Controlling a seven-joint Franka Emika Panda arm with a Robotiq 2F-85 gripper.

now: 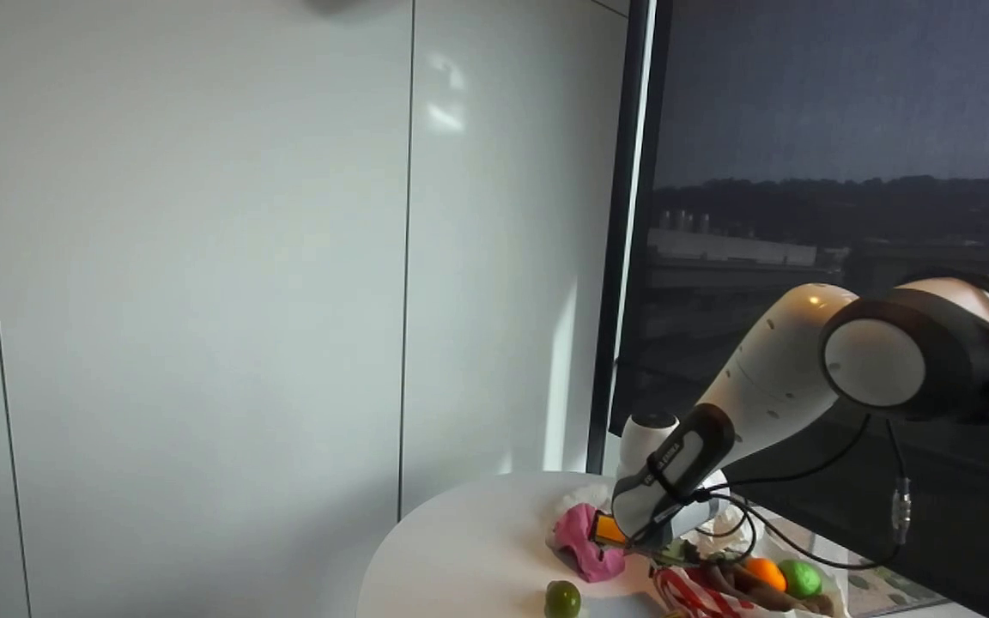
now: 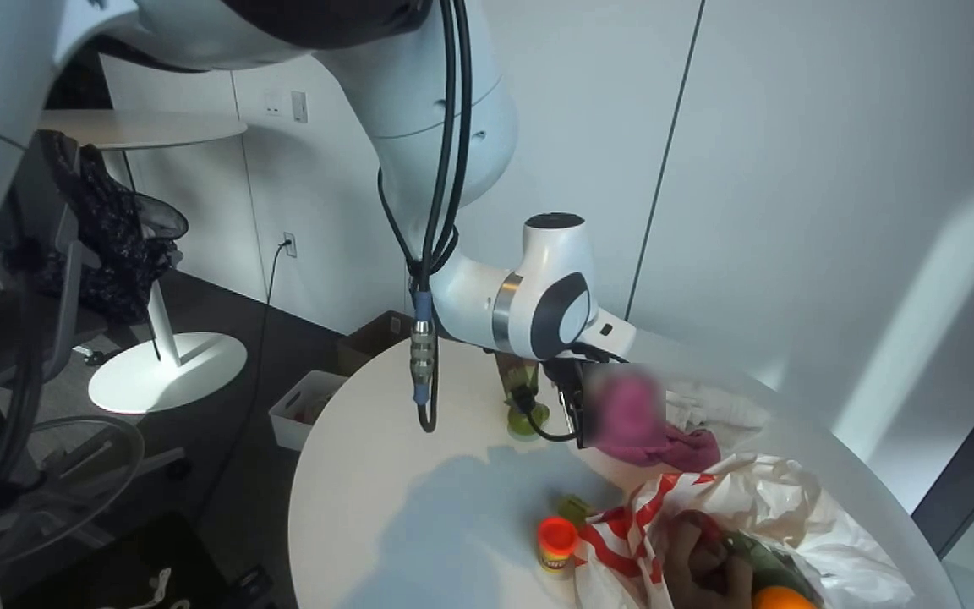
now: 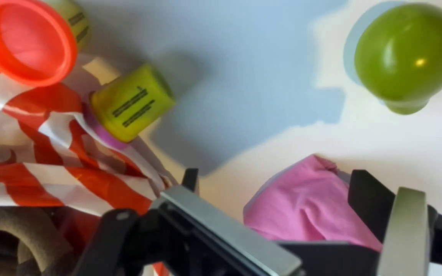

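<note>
One pink cloth (image 3: 301,207), rumpled, softly creased; claw (image 3: 276,184) near it, spread wide.

A crumpled pink cloth (image 3: 301,207) lies bunched on the white tabletop (image 1: 439,549).

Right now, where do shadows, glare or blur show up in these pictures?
Wrist view: blue-grey shadow on the table, glints on the green object; in an exterior view, a blurred patch over the pink cloth; in both exterior views, bright streaks on the wall.
</note>
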